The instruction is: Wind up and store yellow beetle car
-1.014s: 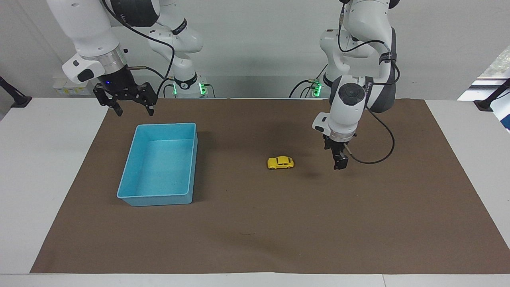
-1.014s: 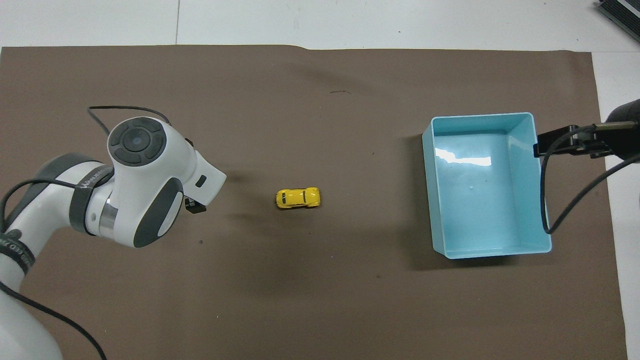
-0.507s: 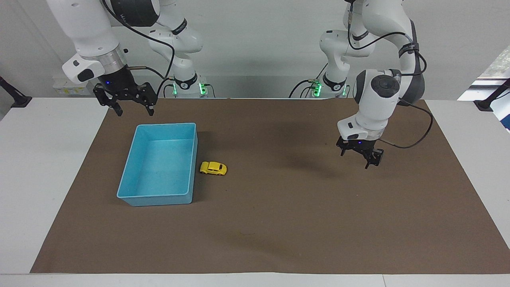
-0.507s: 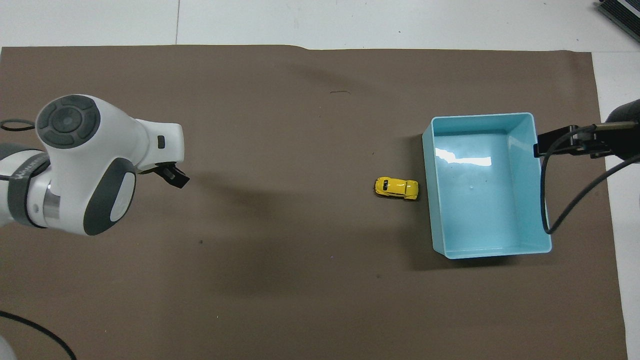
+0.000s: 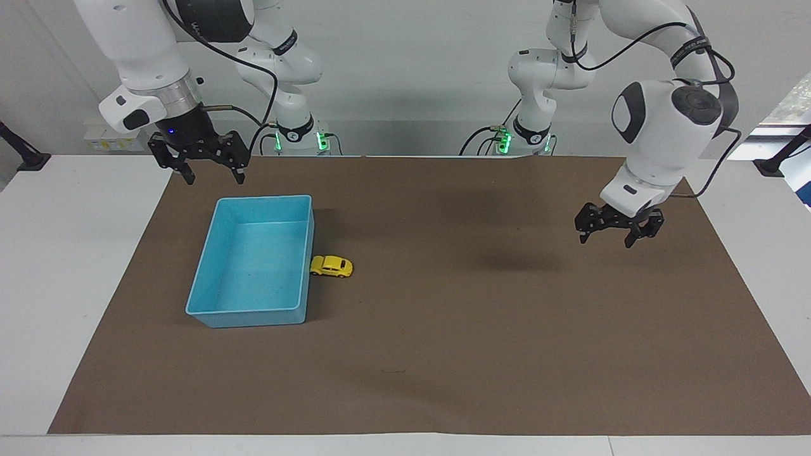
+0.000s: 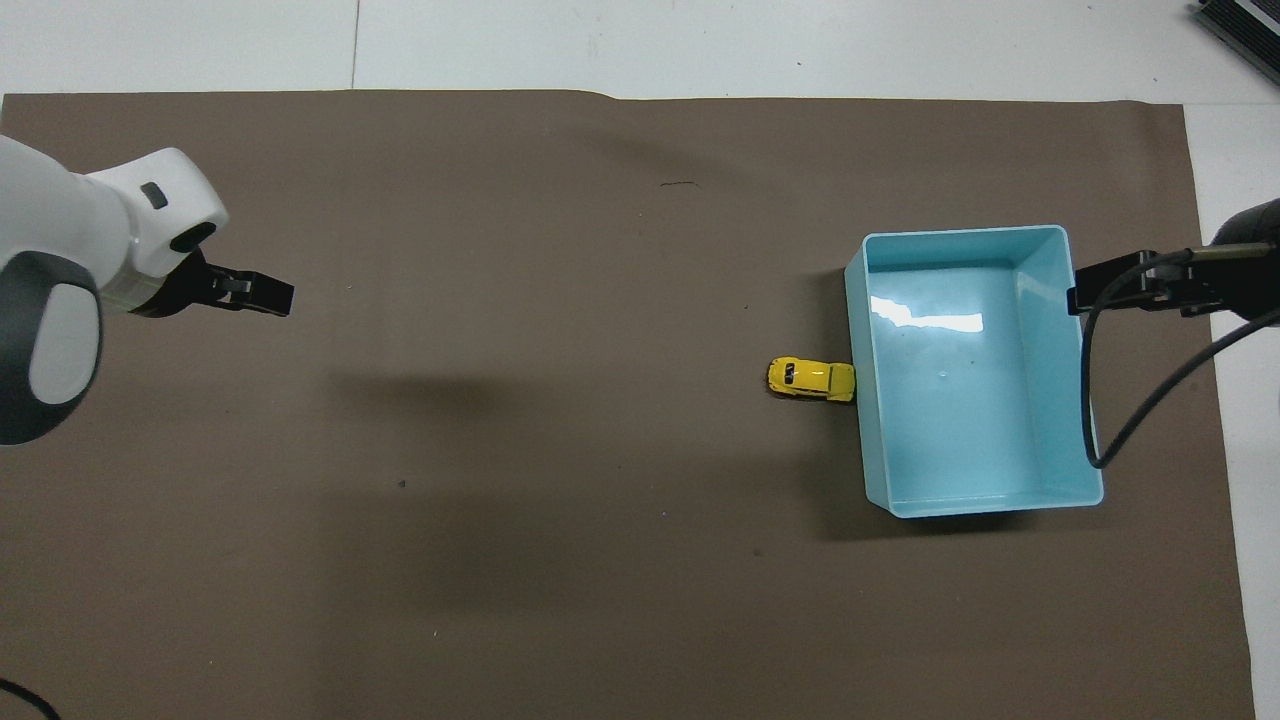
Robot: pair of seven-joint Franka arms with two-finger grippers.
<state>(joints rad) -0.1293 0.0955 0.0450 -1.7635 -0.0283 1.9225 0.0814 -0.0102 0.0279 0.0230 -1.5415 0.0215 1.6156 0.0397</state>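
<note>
The yellow beetle car [image 5: 331, 266] stands on the brown mat with its nose against the outer side wall of the light blue bin [image 5: 253, 316]. It also shows in the overhead view [image 6: 812, 379], beside the bin [image 6: 858, 430]. My left gripper [image 5: 605, 240] is open and empty, raised over the mat toward the left arm's end of the table, well apart from the car; it also shows in the overhead view [image 6: 262, 296]. My right gripper [image 5: 215, 181] is open and empty, waiting high above the bin; it also shows in the overhead view [image 6: 1085, 295].
The brown mat [image 5: 475, 354] covers most of the white table [image 5: 70, 285]. The bin has nothing in it. A black cable [image 6: 1095, 400] hangs from the right arm over the bin's edge in the overhead view.
The car has rolled across the mat from the middle to the bin's wall. My left gripper has risen and swung away toward the left arm's end. The right arm has not moved.
</note>
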